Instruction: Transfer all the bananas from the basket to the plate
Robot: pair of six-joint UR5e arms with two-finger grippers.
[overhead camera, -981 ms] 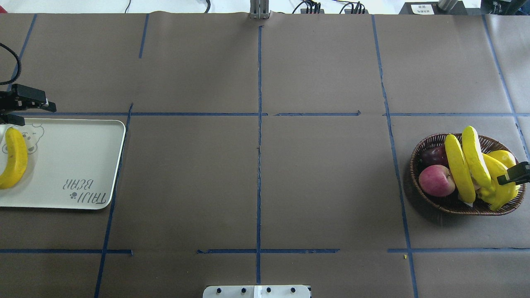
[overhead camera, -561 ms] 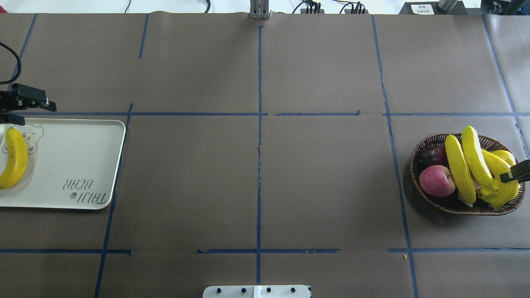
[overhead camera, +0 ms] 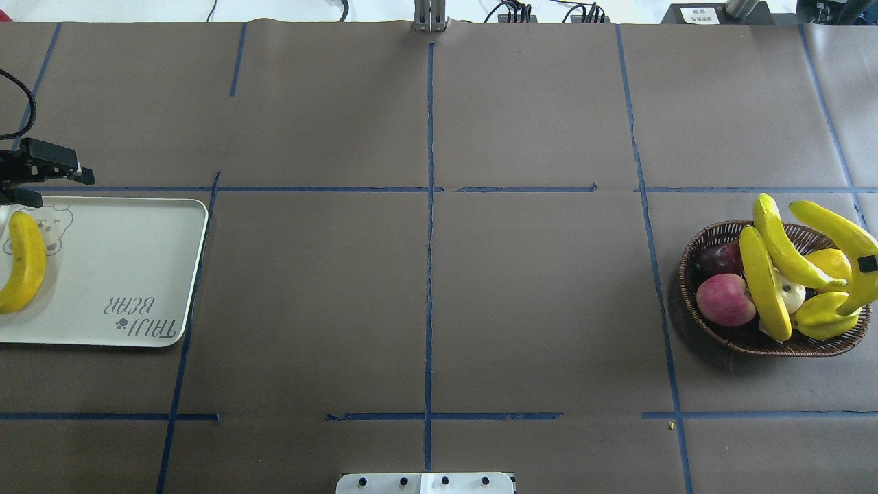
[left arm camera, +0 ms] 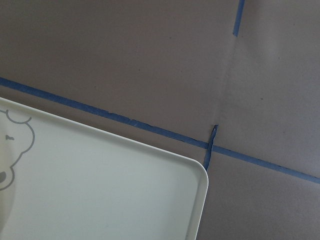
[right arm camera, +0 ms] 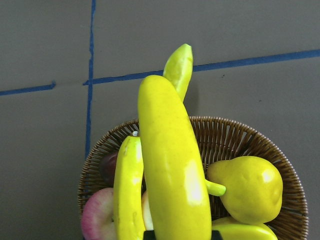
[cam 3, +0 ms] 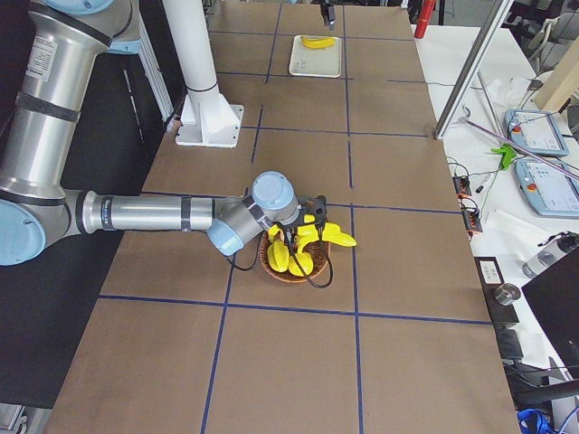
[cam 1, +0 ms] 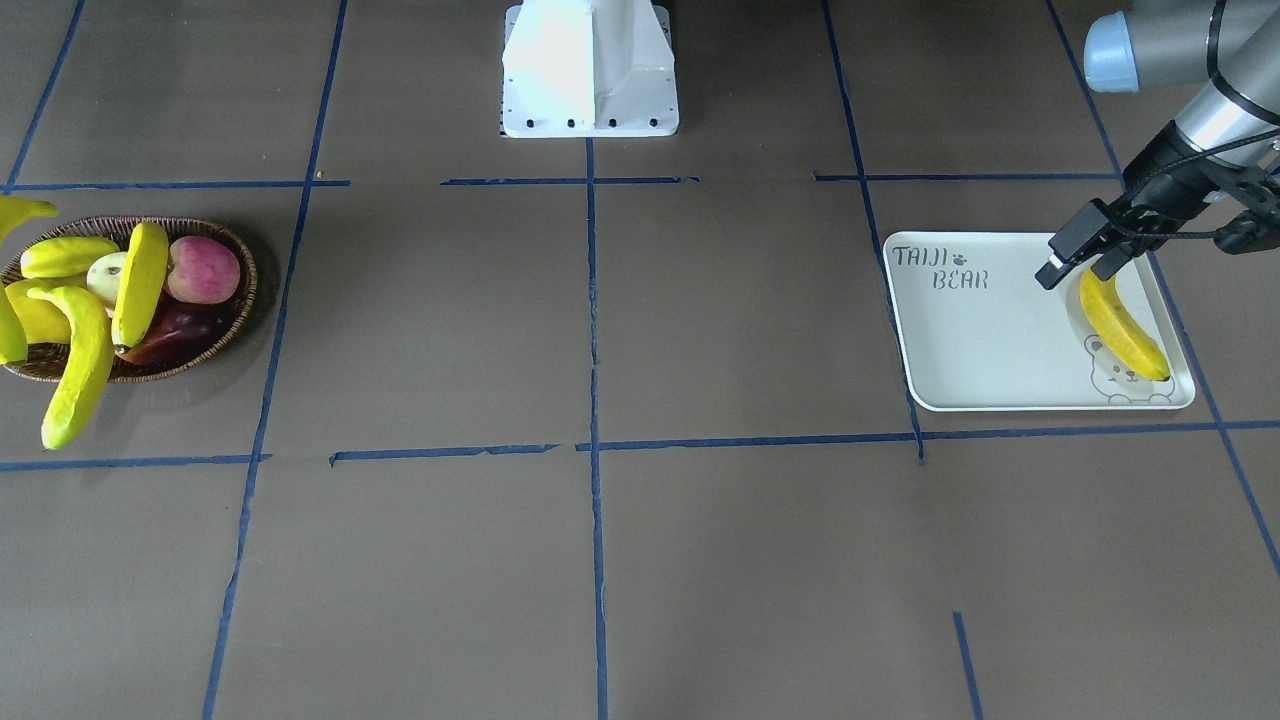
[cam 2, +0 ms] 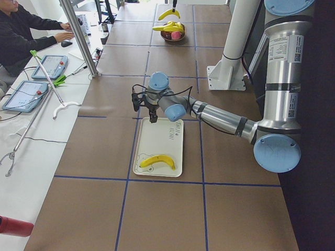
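One banana (overhead camera: pixel 20 264) lies on the pale tray (overhead camera: pixel 123 247), by its bear cartoon; it also shows in the front view (cam 1: pixel 1122 328). My left gripper (overhead camera: pixel 38 180) is open and empty just above the tray's far left corner (cam 1: pixel 1080 258). The wicker basket (overhead camera: pixel 768 343) stands at the far right. My right gripper (overhead camera: pixel 868 263) is shut on a banana (overhead camera: pixel 840 237) and holds it raised over the basket's right side; this banana fills the right wrist view (right arm camera: pixel 172 165). Two more bananas (overhead camera: pixel 761 285) (overhead camera: pixel 785 240) lean across the basket.
The basket also holds a red-pink apple (overhead camera: pixel 726 299), a dark fruit (overhead camera: pixel 717 259) and short plump yellow fruits (overhead camera: pixel 823 315). The robot's white base (cam 1: pixel 590 70) is at the near middle edge of the table. Blue tape lines cross the brown table.
My right gripper has lifted a banana up out of the pile and drawn it right. The two other bananas have shifted in the basket. The left gripper has not moved.
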